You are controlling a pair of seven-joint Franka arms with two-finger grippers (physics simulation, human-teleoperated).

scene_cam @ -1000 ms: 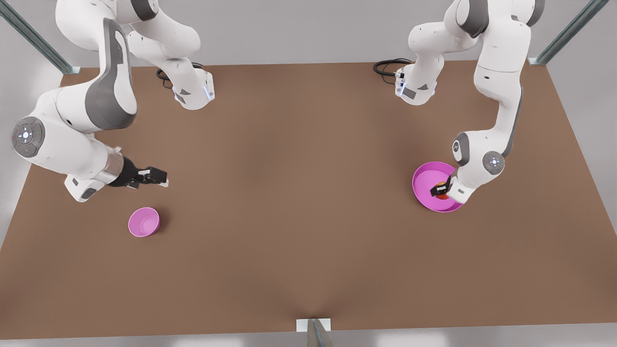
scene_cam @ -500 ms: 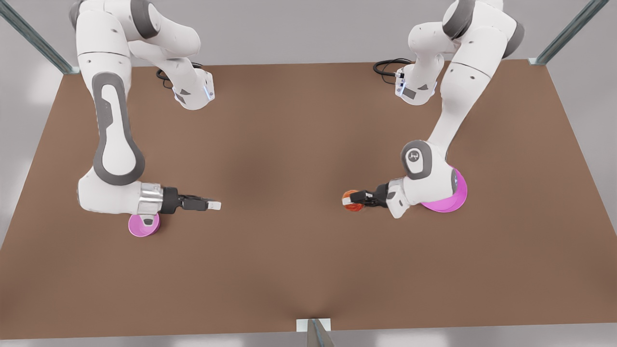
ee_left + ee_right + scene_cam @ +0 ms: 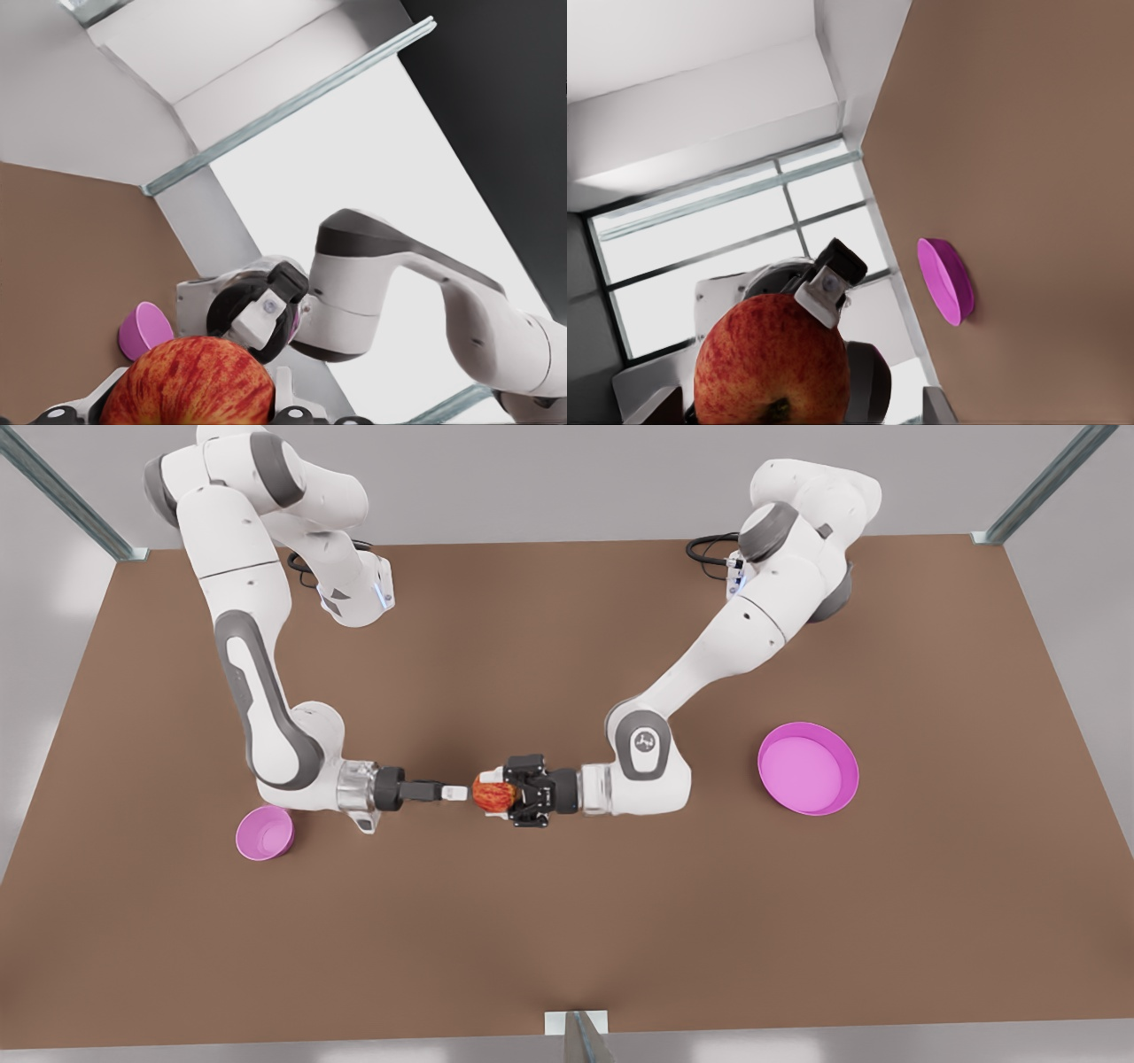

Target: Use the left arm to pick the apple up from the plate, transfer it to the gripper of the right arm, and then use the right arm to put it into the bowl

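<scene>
Now both arms reach low and level over the middle of the tabletop [image 3: 567, 921], their wrists turned to face each other. The left claw [image 3: 500, 793], on the arm coming in from 3 o'clock in the front view, is clenched on the apple [image 3: 485, 791] and holds it clear of the surface near the centre. The right claw [image 3: 455, 791] comes in from 9 o'clock, its tip just beside the apple. In the right wrist view its fingers [image 3: 656, 409] stand spread wide and released, with the apple [image 3: 772, 361] close ahead of them.

The plate [image 3: 806, 771] lies bare at 3 o'clock of the apple, well apart from it, and the bowl [image 3: 264, 833] sits at about 8 o'clock, just beside the right arm's wrist. The tabletop is plain brown, with grey walls around it, metal frame posts at the far corners and black cables by the two arm bases.

Half a second ago the claws were well apart, the apple was carried near the plate, and each arm partly covered its dish; both dishes are now in full sight
</scene>
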